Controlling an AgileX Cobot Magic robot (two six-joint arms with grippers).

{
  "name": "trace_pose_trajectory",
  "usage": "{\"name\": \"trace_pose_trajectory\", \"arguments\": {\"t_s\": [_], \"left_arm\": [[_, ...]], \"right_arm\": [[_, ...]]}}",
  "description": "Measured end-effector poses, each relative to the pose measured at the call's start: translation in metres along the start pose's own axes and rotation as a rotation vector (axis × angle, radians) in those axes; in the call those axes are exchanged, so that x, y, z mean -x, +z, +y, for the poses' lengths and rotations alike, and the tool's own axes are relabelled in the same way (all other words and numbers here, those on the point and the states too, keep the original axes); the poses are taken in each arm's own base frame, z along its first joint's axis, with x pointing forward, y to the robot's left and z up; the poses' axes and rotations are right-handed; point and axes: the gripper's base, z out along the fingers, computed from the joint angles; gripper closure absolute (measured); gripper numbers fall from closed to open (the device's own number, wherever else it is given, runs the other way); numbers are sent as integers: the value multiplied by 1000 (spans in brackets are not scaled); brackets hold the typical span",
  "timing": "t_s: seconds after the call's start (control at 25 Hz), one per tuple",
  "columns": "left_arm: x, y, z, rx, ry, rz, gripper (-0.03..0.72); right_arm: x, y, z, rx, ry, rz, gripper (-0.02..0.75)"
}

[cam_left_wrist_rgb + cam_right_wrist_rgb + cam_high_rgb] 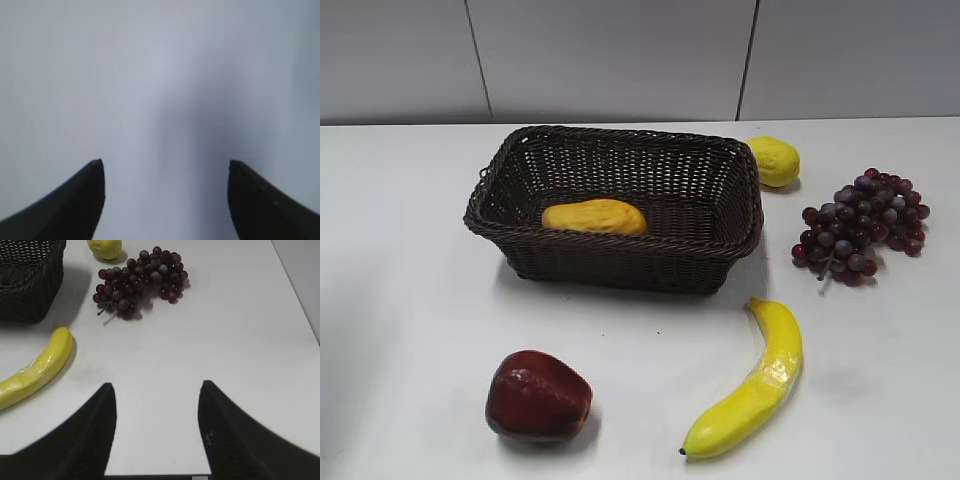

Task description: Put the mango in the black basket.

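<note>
Oblong yellow-orange mango (594,217) already lies inside the dark woven wicker basket (620,262), long axis left-right, near the front wall, so placement looks done. Left gripper (166,172) spread wide over bare white table (100,75); right gripper (157,392) part open, empty, with the curved yellow banana (37,369) to its left and the table edge along its right.

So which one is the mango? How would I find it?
Find the black basket, the biggest thing on the table. The mango lies alone inside it. It is plump, oblong and dull yellow-orange, unlike the long curved banana in front or the small round lemon behind.
</note>
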Motion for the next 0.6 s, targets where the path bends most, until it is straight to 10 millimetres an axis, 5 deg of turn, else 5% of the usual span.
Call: {"name": "trace_pose_trajectory", "arguments": {"t_s": [0.24, 0.6], "left_arm": [[-61, -23, -3, -5, -26, -53, 108], [-141, -29, -13, 4, -29, -191, 108]], "right_arm": [[0, 0, 0, 0, 0, 0, 330], [0, 0, 0, 0, 0, 0, 330]]}}
